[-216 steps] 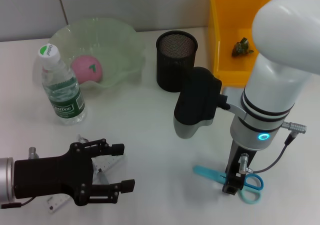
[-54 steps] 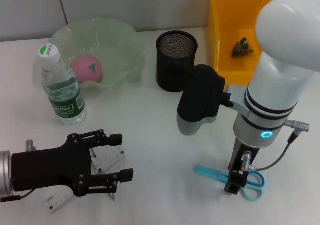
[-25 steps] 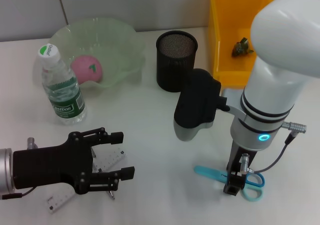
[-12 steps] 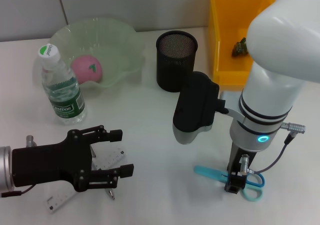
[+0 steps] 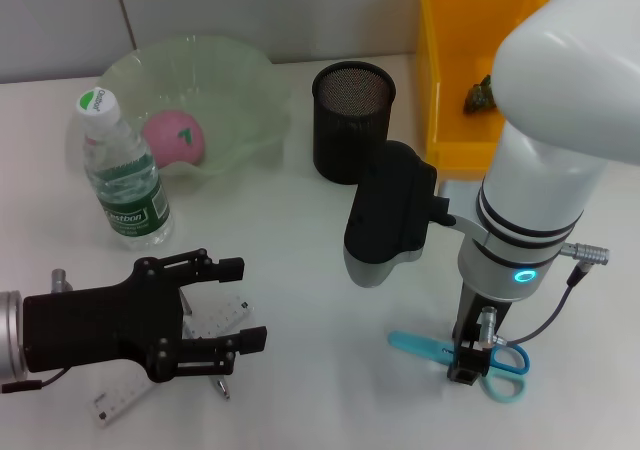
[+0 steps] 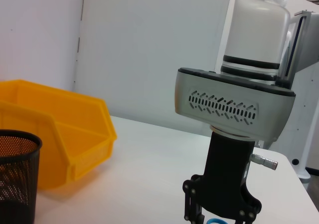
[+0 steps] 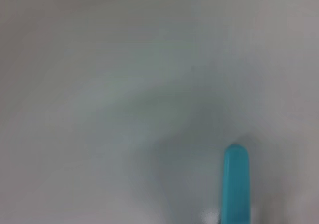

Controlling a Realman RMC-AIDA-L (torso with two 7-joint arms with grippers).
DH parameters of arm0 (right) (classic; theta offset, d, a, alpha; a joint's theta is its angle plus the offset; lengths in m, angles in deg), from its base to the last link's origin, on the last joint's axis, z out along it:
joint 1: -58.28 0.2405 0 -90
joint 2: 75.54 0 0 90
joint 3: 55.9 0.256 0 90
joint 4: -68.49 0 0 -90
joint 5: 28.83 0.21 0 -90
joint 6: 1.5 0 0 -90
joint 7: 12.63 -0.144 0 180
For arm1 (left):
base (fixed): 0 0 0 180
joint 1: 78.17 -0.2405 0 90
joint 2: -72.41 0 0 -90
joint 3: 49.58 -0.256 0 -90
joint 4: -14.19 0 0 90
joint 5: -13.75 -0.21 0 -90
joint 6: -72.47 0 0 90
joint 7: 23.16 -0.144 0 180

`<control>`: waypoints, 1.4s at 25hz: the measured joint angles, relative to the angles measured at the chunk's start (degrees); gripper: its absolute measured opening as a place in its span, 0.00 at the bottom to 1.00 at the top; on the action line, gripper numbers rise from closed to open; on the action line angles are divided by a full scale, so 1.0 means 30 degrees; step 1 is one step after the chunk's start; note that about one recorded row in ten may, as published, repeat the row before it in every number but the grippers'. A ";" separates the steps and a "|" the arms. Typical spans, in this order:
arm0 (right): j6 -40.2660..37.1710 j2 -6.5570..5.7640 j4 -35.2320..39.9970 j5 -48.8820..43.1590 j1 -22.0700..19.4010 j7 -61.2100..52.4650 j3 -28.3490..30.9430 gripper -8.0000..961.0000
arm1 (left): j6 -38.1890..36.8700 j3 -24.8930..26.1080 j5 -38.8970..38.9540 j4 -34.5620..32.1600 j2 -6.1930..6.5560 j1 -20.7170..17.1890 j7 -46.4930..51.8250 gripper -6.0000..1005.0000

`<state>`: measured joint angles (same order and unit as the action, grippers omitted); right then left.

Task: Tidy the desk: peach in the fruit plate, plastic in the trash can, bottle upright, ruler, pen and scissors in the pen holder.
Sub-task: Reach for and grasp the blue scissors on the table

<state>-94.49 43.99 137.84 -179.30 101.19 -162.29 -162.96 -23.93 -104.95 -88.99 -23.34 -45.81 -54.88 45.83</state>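
**Q: What is nearest you, and what are your grippers doing?**

**A:** At the lower left of the head view my left gripper (image 5: 235,305) hangs over the ruler (image 5: 125,394) with its fingers spread wide and nothing between them. The pen (image 5: 220,386) lies just beside it, its tip peeking out under the lower finger. At the lower right my right gripper (image 5: 466,362) stands straight down on the scissors (image 5: 500,372), about where blades meet handles. It has not yet closed on them.

**Q: How would you do this step well?**

**A:** I judge the scissors are the step in hand. I'd pinch them near the pivot so they hang blade-down, lift straight up, then check they don't swing before carrying them off.

**Q: Where do they go, and what is in the way?**

**A:** Into the pen holder (image 5: 352,120), the black mesh cup at upper centre. My own right arm's dark housing sits between the scissors and the cup, so I'd lift high first. Beyond, the yellow trash can (image 5: 450,60) at upper right holds a crumpled scrap. At upper left the bottle (image 5: 120,170) stands upright beside the fruit plate (image 5: 240,80), where the peach (image 5: 175,138) rests.
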 joint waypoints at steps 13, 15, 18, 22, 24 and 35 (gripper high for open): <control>-0.0026 -0.0001 0.0069 -0.0004 -0.0075 -0.0001 -0.0014 0.43 | -0.0004 0.0029 -0.0001 -0.0014 0.0002 0.0030 0.0000 0.83; -0.0027 -0.0001 0.0079 -0.0004 -0.0088 -0.0002 -0.0021 0.43 | -0.0003 0.0028 0.0000 -0.0017 0.0001 0.0029 0.0000 0.83; -0.0026 -0.0001 0.0052 -0.0004 -0.0101 0.0003 -0.0028 0.42 | -0.0012 0.0029 -0.0001 -0.0023 0.0001 0.0029 0.0000 0.83; -0.0023 -0.0001 0.0014 0.0004 -0.0112 0.0032 -0.0029 0.41 | -0.0035 0.0029 0.0000 -0.0031 0.0001 0.0060 0.0000 0.83; -0.0021 0.0012 0.0003 0.0031 -0.0126 0.0040 -0.0029 0.41 | -0.0057 0.0027 -0.0001 -0.0028 0.0001 0.0103 0.0000 0.83; 0.0000 0.0030 -0.0033 0.0055 -0.0143 0.0088 -0.0028 0.39 | -0.0123 0.0058 0.0000 0.0072 -0.0024 0.0117 0.0029 0.83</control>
<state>-94.49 44.08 137.74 -179.13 100.76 -162.03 -163.04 -24.30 -104.78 -88.99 -23.13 -45.88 -54.53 45.92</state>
